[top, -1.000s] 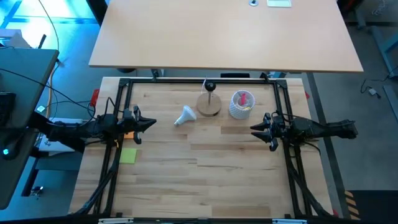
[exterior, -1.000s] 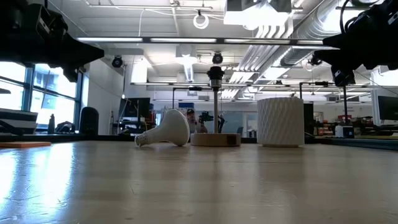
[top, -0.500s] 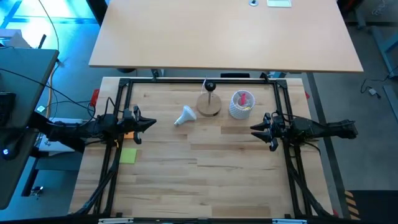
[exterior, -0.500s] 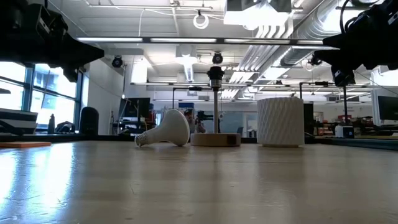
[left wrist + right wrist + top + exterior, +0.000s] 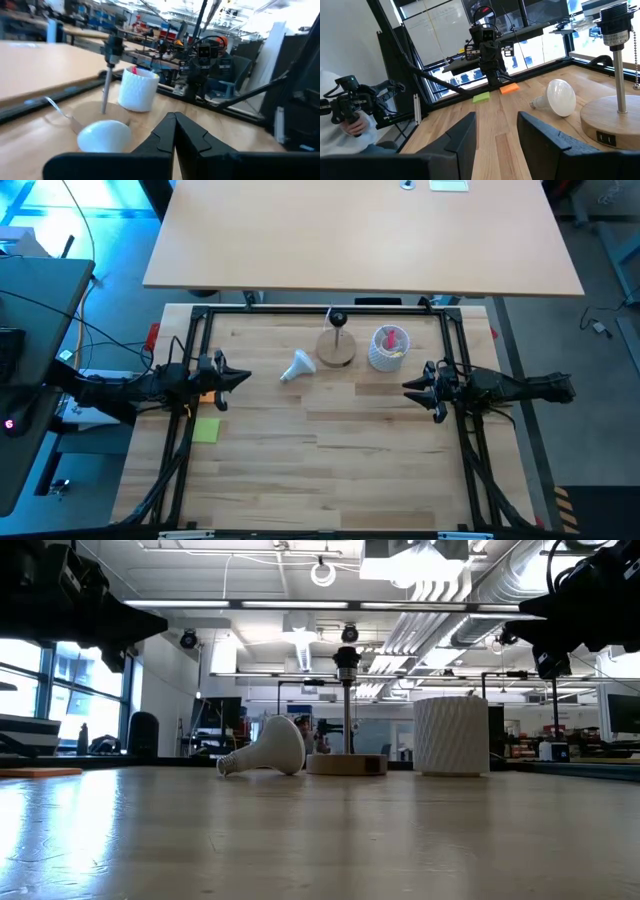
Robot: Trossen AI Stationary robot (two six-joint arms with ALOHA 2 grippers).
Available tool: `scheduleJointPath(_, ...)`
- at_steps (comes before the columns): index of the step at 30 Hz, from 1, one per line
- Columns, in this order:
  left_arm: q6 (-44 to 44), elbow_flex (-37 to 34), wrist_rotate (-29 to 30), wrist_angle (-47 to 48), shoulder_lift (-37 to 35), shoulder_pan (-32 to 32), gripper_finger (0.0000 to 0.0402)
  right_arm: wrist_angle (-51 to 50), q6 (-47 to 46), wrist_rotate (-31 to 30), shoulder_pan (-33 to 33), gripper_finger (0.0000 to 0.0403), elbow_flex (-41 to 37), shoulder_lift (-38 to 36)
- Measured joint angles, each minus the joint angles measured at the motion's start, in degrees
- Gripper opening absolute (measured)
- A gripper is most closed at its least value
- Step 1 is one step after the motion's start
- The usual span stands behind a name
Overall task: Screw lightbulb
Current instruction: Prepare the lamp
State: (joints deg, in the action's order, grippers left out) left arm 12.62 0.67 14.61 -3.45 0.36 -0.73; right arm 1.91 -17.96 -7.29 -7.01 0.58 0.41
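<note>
One lightbulb (image 5: 297,365), one wooden lamp base (image 5: 336,348), one white latticed cup (image 5: 386,350), one green note (image 5: 206,430), two grippers.

Lightbulb (image 5: 297,365) on its side beside wooden lamp base (image 5: 336,348), between left hand (image 5: 237,378) and right hand (image 5: 409,389).

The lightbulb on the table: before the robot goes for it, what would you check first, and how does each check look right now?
1. Lightbulb lying free on the table, nothing on it: ok.
2. Lamp base upright, socket empty: ok.
3. Left hand open for a grasp: not ok, fingers shut.
4. Right hand open: ok.
5. White latticed cup clear of the bulb: ok.
6. Socket thread condition: cannot tell.
</note>
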Motion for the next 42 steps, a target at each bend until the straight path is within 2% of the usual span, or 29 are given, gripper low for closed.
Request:
scheduleJointPath(6,-6.11,0.00,3.53,-0.07,0.00,0.00,0.0000,0.08,3.32,-1.63,0.00,0.0140,-0.01,0.00)
scheduleJointPath(8,-8.08,0.00,4.58,-0.05,0.00,0.00,0.0000,2.75,-0.40,-6.14,-0.01,0.0140,-0.01,0.18)
scheduleJointPath(11,-11.57,0.00,7.71,-1.34,0.00,0.00,0.0000,14.29,-6.08,-17.09,0.98,0.0140,-0.02,1.49)
scheduleJointPath(13,-13.74,0.00,10.17,-1.86,0.00,0.00,0.0000,22.78,-5.01,-18.95,2.09,0.0140,-0.02,4.54)
scheduleJointPath(17,-19.48,0.00,13.61,-4.13,0.00,0.00,0.0000,35.57,-2.59,-15.98,5.14,0.0140,-0.02,17.76)
scheduleJointPath(21,-24.29,0.00,14.58,-5.59,0.00,0.00,0.0000,43.45,-4.85,-16.42,9.56,0.0140,2.22,37.72)
scheduleJointPath(24,-25.29,0.00,14.58,-6.51,0.00,0.00,0.0000,46.29,-5.92,-12.77,12.72,0.0140,7.07,52.02)
scheduleJointPath(30,-25.29,0.00,14.56,-9.61,0.00,0.00,0.0000,45.57,-2.12,-7.47,15.64,0.0140,21.15,73.64)
scheduleJointPath(33,-25.29,0.00,14.69,-10.22,0.00,0.00,0.0000,41.34,6.55,-4.24,16.10,0.0140,28.60,80.51)
scheduleJointPath(39,-23.47,0.00,14.71,-9.77,0.00,0.00,0.0000,20.91,14.53,-4.10,17.87,0.0140,40.64,85.23)
scheduleJointPath(42,-21.50,0.00,14.70,-9.48,0.00,0.00,0.0000,16.35,17.15,-8.89,18.44,0.0140,41.79,85.15)
